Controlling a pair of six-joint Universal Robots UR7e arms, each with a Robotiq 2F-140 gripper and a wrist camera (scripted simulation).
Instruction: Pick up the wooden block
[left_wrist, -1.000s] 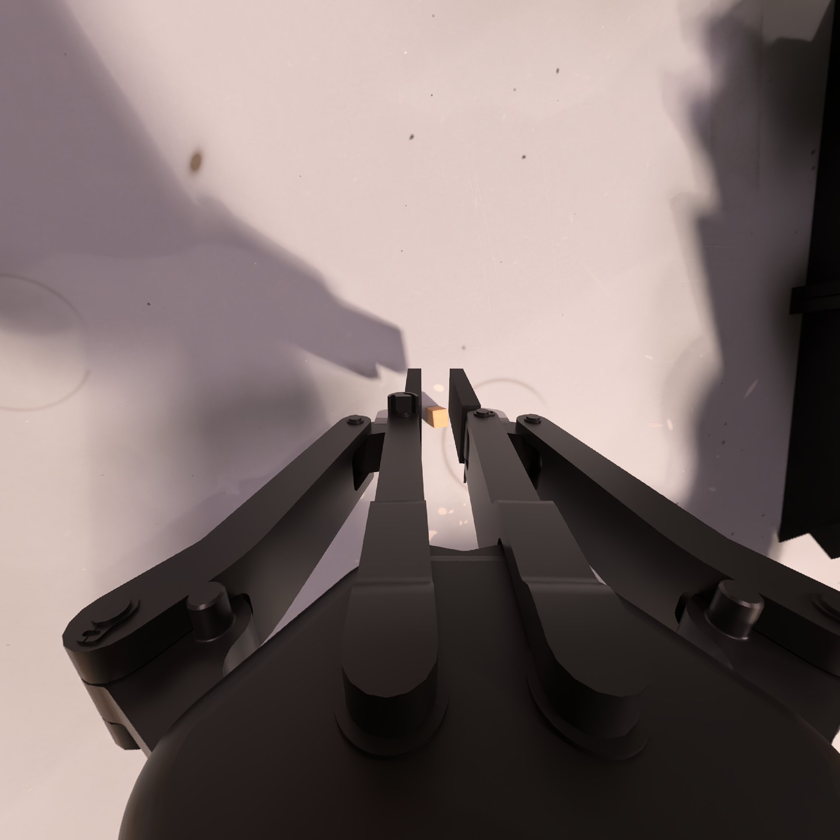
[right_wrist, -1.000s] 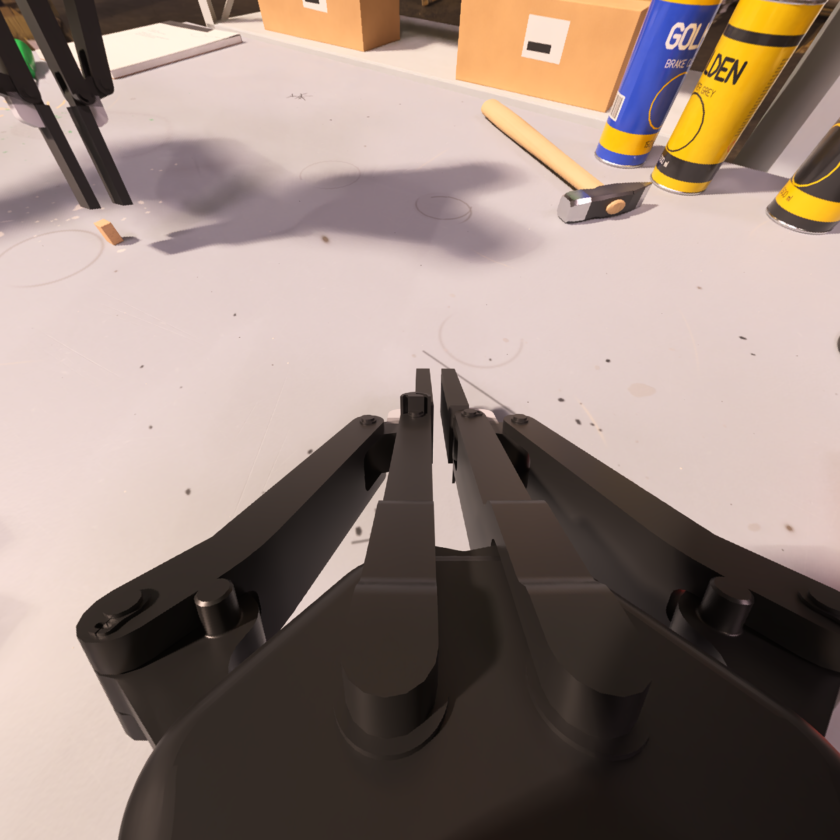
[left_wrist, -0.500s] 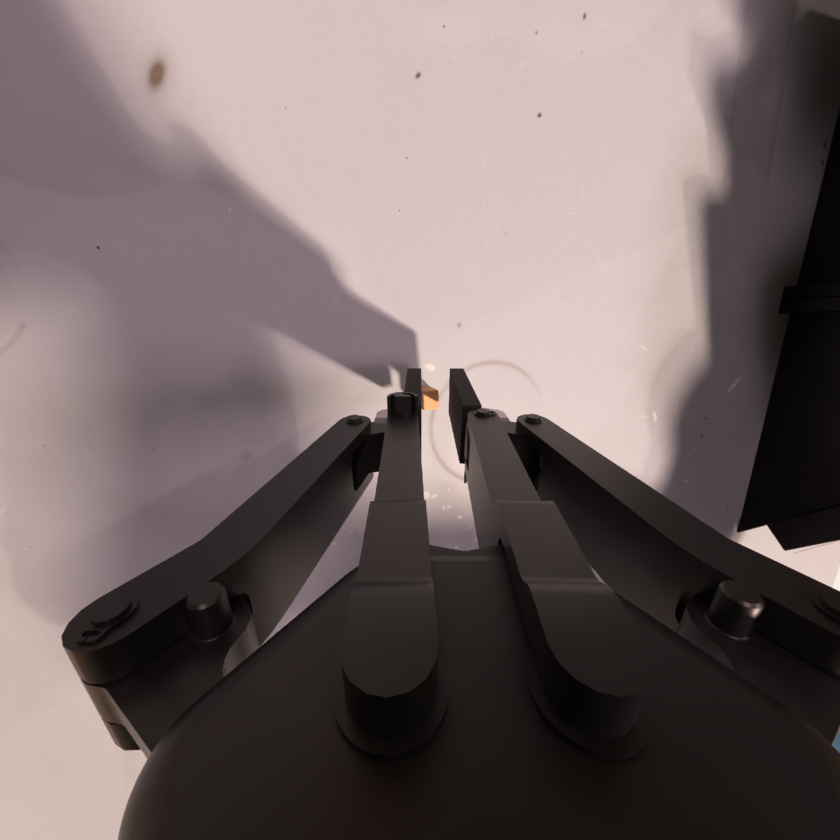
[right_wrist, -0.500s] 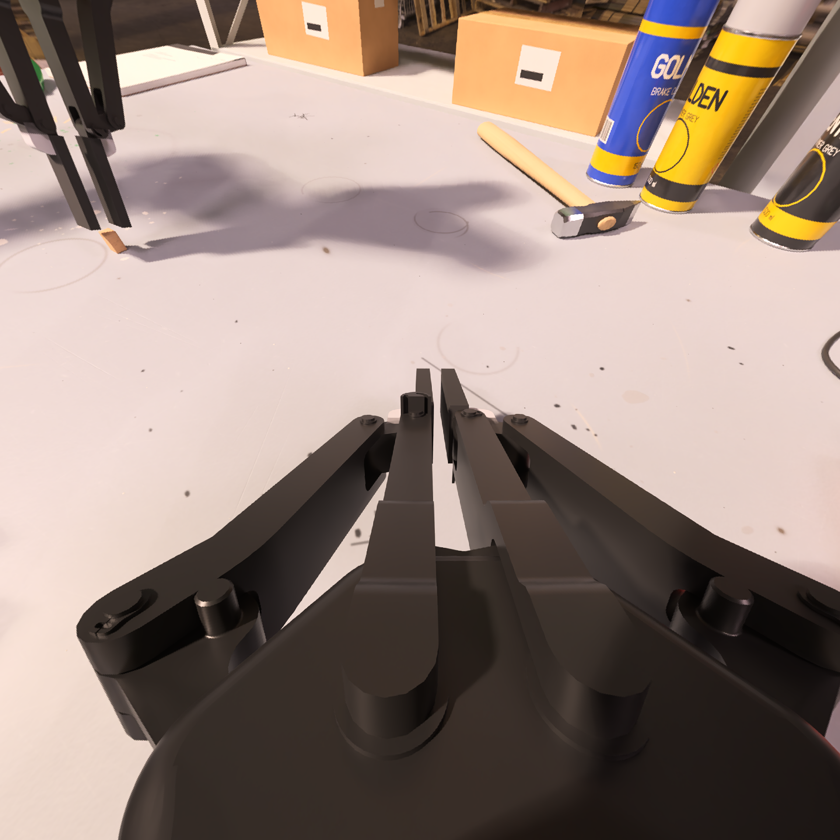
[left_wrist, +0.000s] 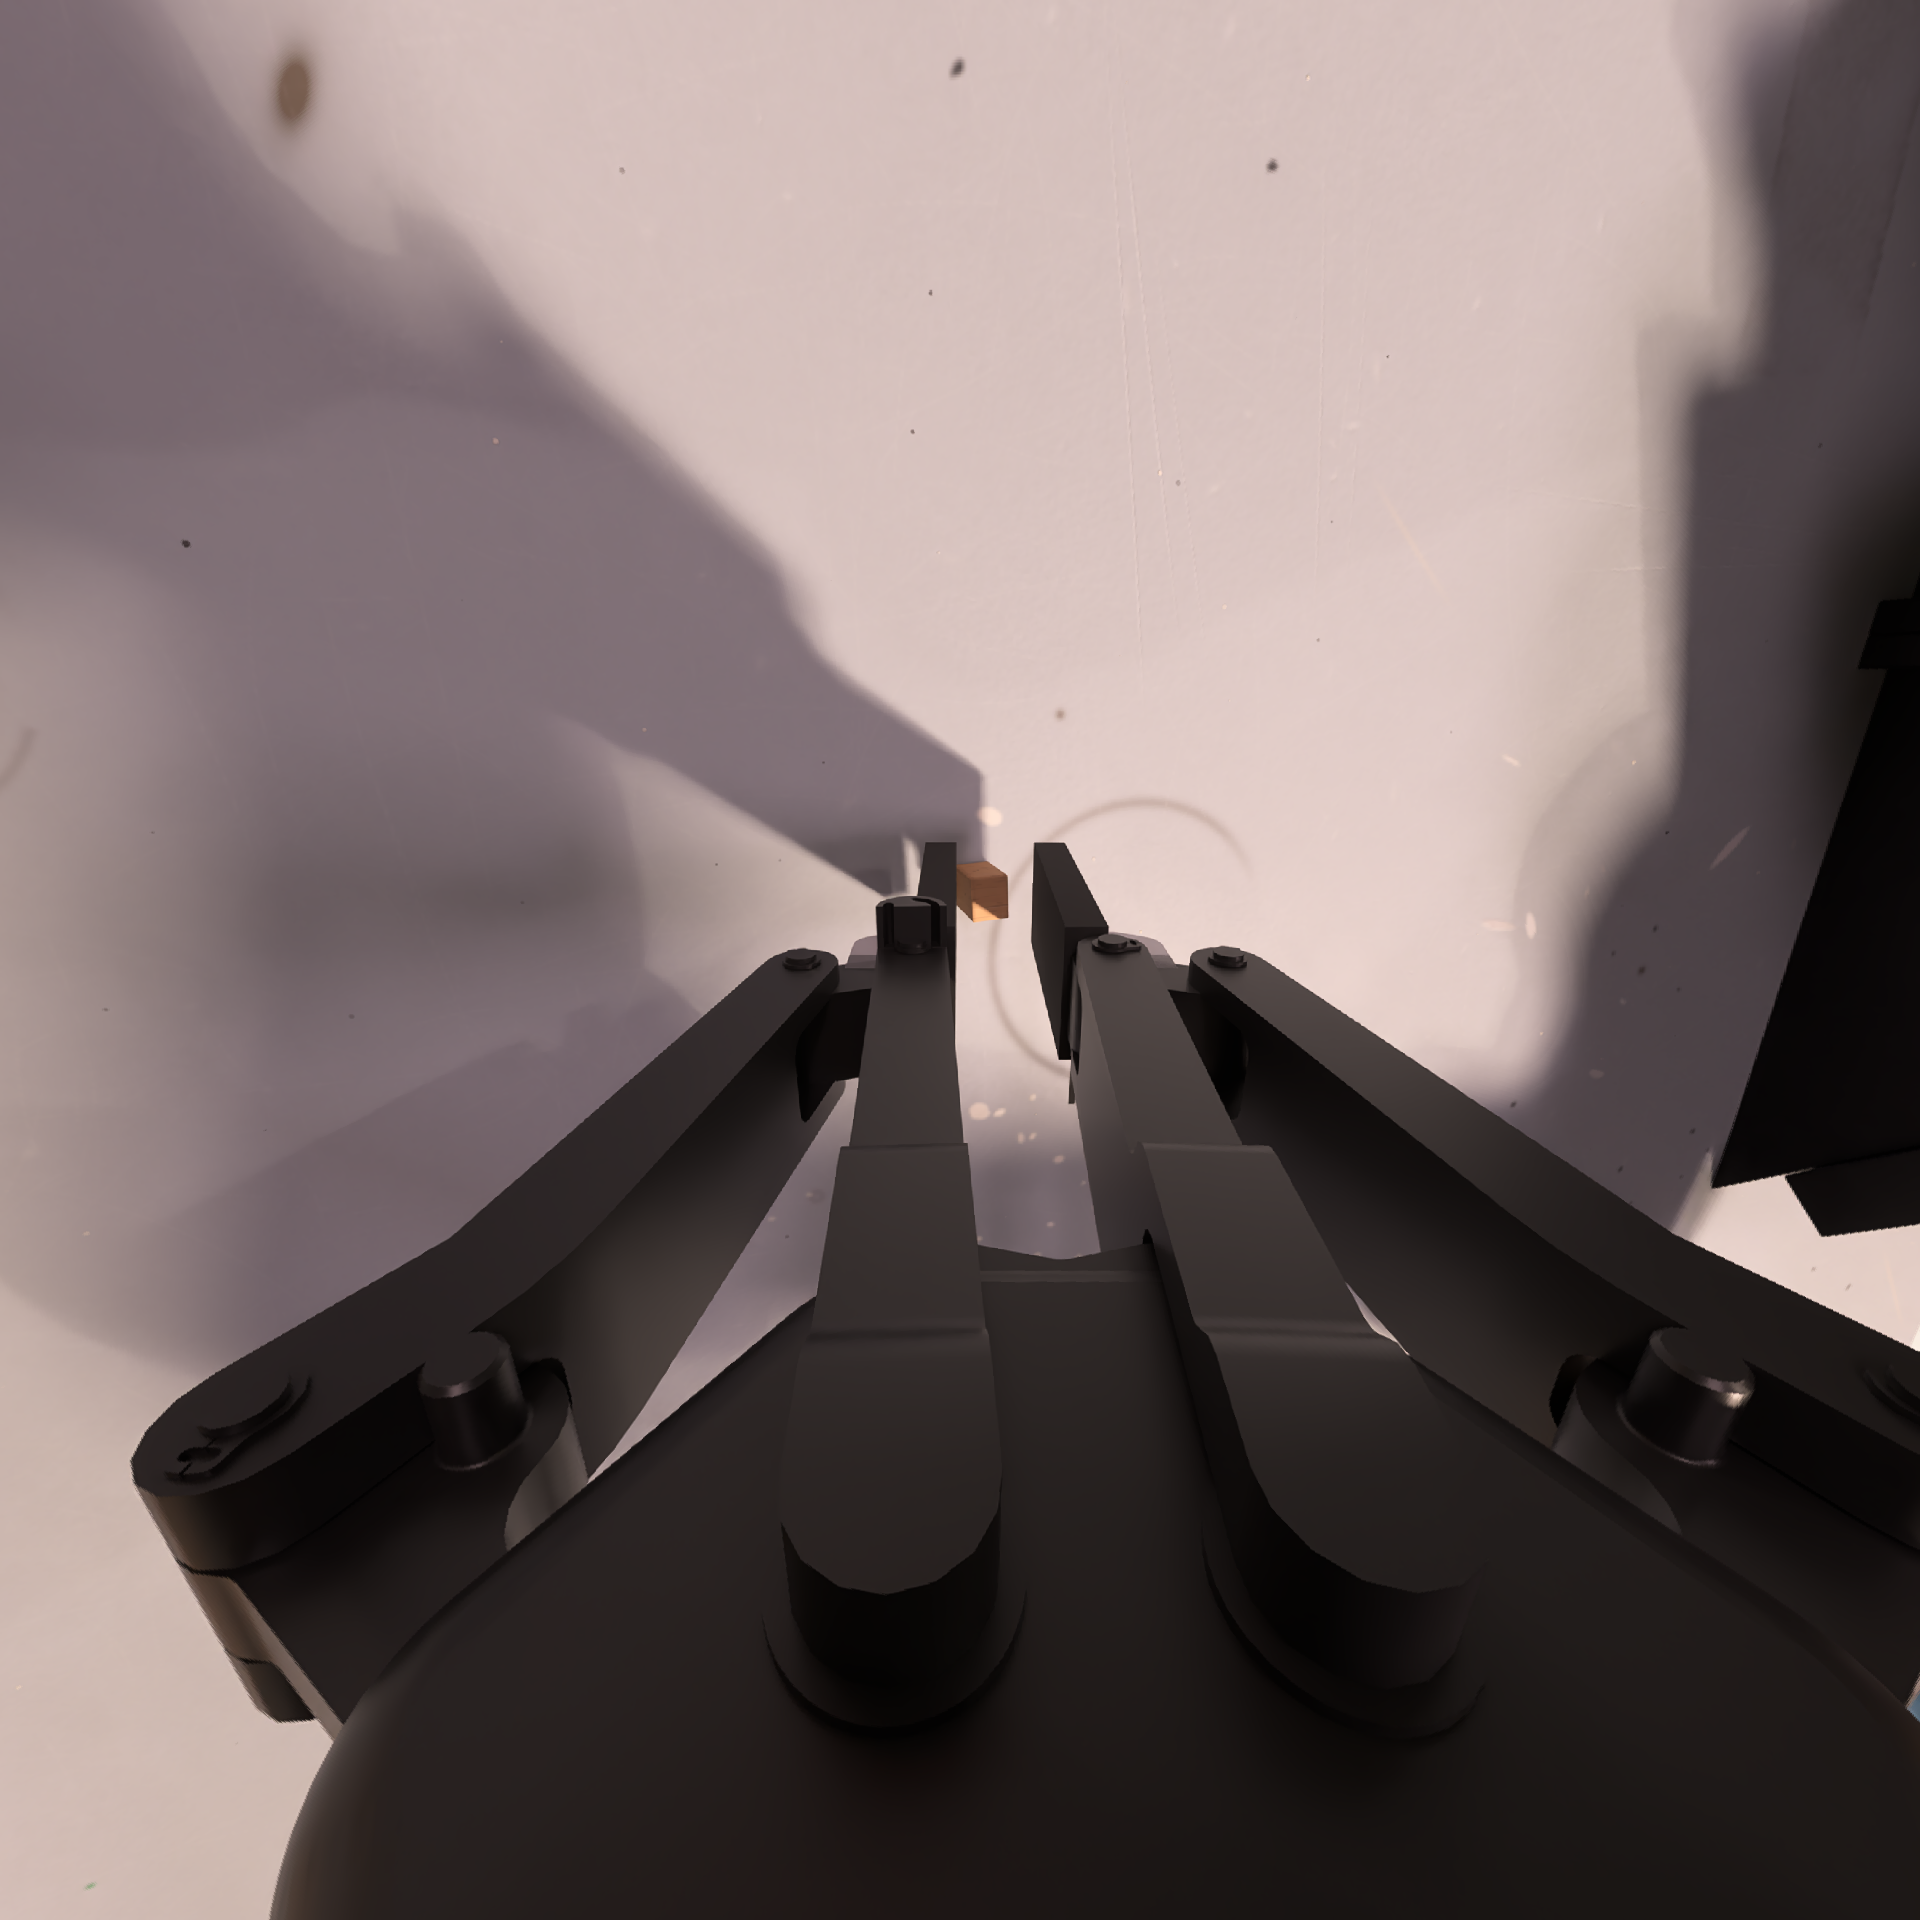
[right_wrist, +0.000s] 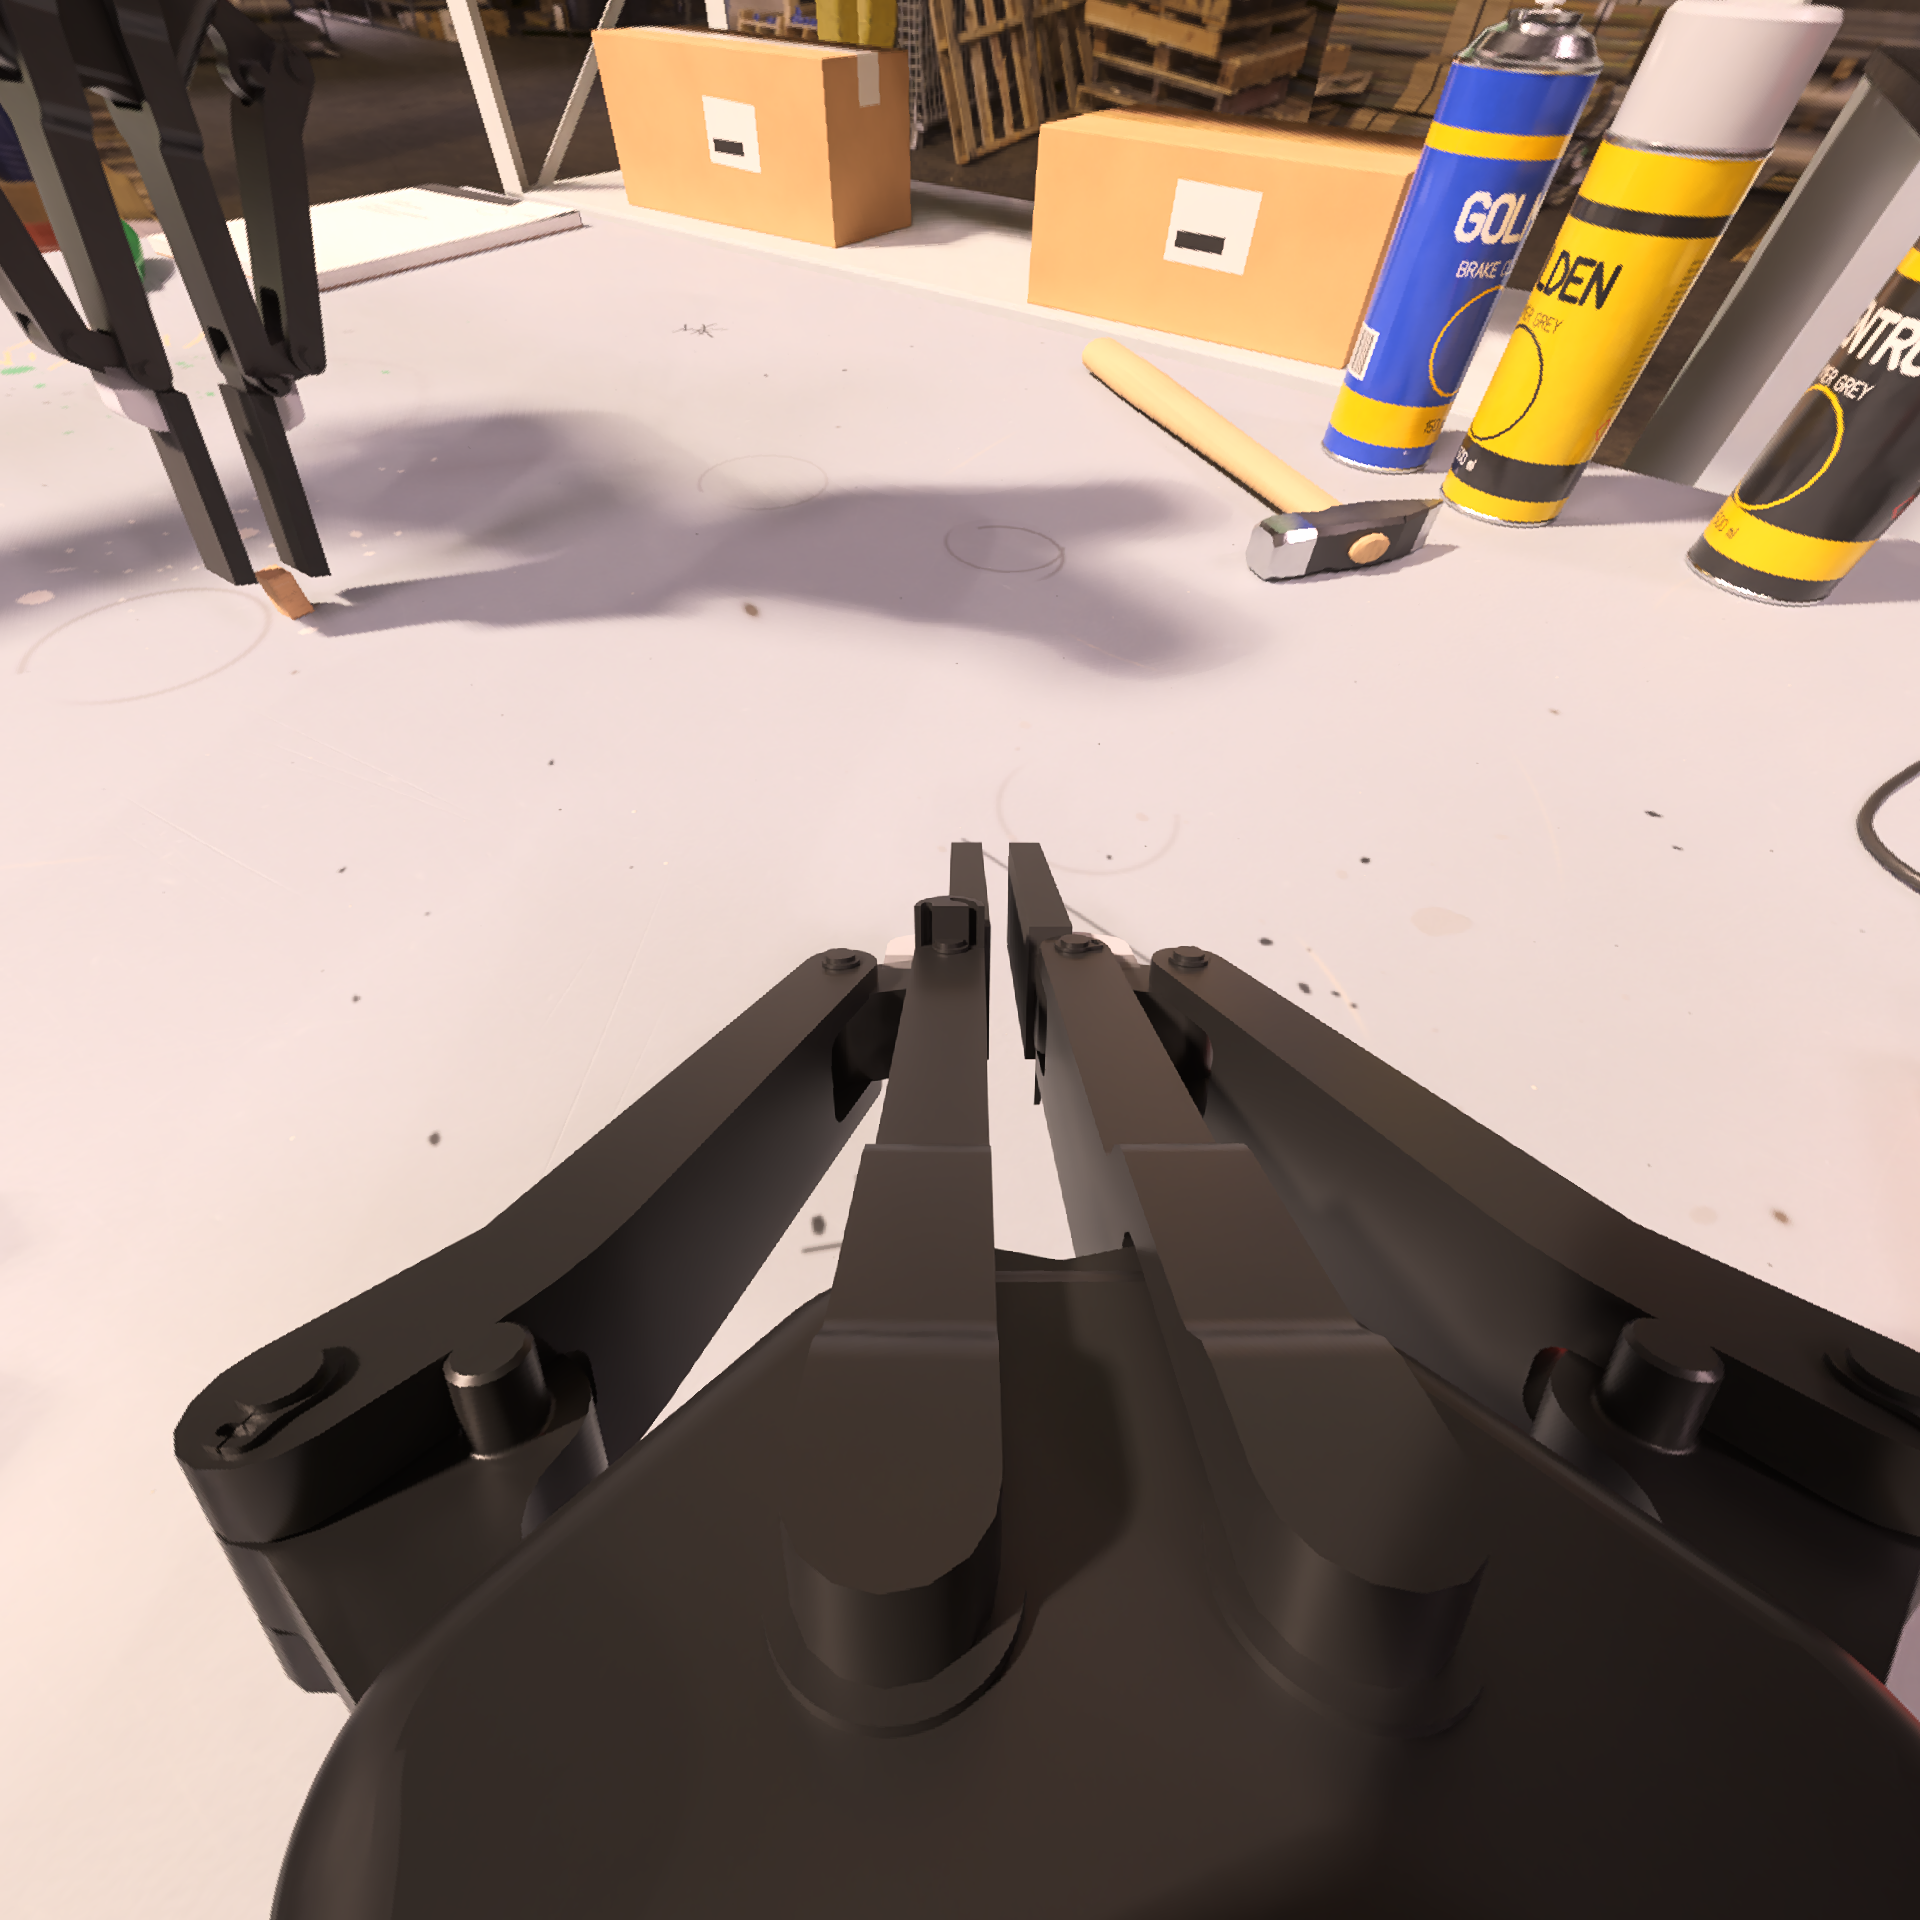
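Note:
The wooden block (left_wrist: 983, 894) is a small tan cube on the pale table. In the left wrist view it sits between the tips of my left gripper (left_wrist: 992, 862), close against the left finger (left_wrist: 938, 883), with a gap to the right finger (left_wrist: 1055, 904). The jaws stand narrowly open. The right wrist view shows the same: the left gripper (right_wrist: 272, 569) points down at the far left with the block (right_wrist: 283, 594) at its fingertips on the table. My right gripper (right_wrist: 994, 862) is shut and empty, low over the table's middle.
A hammer (right_wrist: 1320, 520) lies at the back right beside three spray cans (right_wrist: 1455, 260). Two cardboard boxes (right_wrist: 1205, 218) and a white flat slab (right_wrist: 416, 223) line the back. A dark cable (right_wrist: 1886, 831) shows at the right edge. A black upright part (left_wrist: 1849, 883) stands to the left gripper's right.
My left gripper has come down over the block, which still sits between its fingertips. The right wrist view has tilted up a little; its gripper is unchanged.

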